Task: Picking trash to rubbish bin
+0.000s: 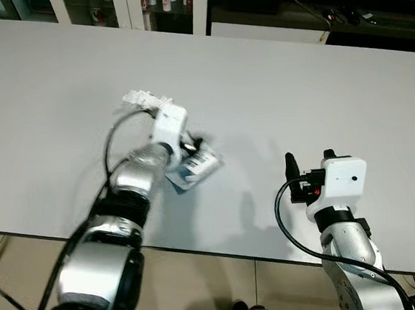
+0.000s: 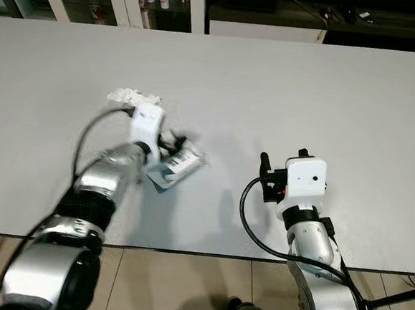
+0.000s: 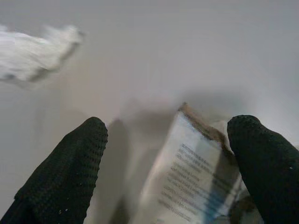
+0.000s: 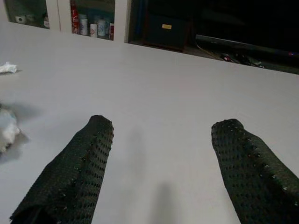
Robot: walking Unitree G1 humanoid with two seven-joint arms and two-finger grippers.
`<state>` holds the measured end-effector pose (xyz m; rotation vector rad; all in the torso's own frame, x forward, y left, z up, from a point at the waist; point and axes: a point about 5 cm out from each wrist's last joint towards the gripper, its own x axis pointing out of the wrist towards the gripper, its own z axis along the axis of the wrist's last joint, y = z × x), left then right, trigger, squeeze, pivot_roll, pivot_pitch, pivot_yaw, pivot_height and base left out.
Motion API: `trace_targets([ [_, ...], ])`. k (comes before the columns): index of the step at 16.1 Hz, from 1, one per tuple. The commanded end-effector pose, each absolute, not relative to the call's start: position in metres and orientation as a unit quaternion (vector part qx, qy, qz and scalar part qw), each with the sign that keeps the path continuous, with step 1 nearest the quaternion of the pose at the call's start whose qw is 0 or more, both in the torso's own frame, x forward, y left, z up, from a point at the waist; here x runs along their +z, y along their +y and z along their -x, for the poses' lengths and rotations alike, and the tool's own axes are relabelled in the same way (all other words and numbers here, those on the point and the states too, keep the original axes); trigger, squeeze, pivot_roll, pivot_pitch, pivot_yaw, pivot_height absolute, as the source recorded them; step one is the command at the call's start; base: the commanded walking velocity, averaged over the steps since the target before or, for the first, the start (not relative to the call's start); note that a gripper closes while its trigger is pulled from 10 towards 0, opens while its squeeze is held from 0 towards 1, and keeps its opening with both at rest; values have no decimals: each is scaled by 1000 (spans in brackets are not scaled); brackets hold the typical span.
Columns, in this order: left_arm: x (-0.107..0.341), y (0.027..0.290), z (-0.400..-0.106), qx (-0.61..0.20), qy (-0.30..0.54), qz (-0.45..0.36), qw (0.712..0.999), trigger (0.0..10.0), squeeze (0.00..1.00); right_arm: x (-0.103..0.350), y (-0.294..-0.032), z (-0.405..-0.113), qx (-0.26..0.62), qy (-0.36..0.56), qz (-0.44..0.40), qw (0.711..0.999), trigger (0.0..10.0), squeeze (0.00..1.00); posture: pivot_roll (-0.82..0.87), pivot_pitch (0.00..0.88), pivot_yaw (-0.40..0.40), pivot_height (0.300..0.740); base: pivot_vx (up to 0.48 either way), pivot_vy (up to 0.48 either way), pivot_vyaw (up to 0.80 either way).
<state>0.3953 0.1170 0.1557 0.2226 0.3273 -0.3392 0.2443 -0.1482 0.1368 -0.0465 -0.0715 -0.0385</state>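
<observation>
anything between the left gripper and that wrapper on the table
Nothing visible does. The left gripper is open right over the wrapper, one finger beside its edge. The crumpled tissue lies off to the side.

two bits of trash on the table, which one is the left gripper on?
The printed packet: it lies between the open fingers of the left gripper. The crumpled white tissue sits farther out on the white table, untouched.
</observation>
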Motion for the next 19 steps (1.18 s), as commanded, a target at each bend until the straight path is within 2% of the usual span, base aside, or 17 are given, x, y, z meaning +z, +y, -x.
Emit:
trace_targets([
  [1,161,115,-395,-171,166,-107,965,10000,1000,136,-153,-245,-27,-38,28,999,10000,0,134,110,-58,740,0,0,0],
  [5,162,115,-385,-160,148,-77,973,10000,1000,136,-152,-249,-22,-41,30,998,10000,0,167,108,-68,740,0,0,0],
  [6,163,113,-383,-167,148,-75,972,10000,796,136,-152,-250,-20,-42,30,998,10000,0,172,108,-71,740,0,0,0],
  [7,167,110,-378,-176,144,-67,972,10000,0,136,-152,-251,-18,-42,31,998,10000,0,180,107,-74,740,0,0,0],
  [14,184,113,-339,-192,151,-55,968,10000,0,137,-149,-262,5,-46,32,998,10000,0,241,111,-99,740,0,0,0],
  [19,183,111,-323,-192,201,-1,961,10000,0,136,-146,-266,18,-46,32,998,10000,0,257,112,-112,740,0,0,0],
])
